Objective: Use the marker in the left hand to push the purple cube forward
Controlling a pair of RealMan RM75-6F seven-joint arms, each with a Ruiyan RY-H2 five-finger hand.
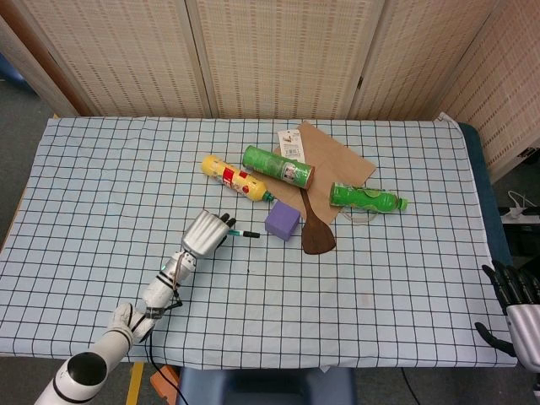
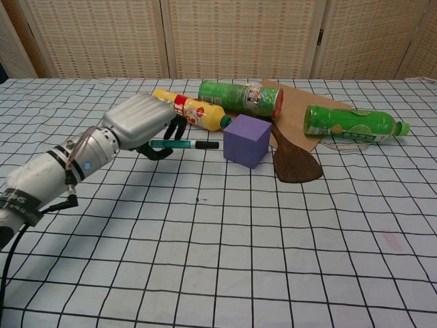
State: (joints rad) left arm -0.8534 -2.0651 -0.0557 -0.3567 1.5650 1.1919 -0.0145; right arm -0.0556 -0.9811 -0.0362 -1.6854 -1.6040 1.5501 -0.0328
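Head view showed my left hand [image 1: 205,234] grasping the marker [image 1: 243,233], its tip just short of the purple cube [image 1: 282,222]; my right hand [image 1: 513,305] hung released. Chest view: bottle labels stayed unreadable to me.

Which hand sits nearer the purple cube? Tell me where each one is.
Left. The left hand holds the marker just left of the purple cube, tip close but apart from it. The right hand hangs off the table's near right corner, far away.
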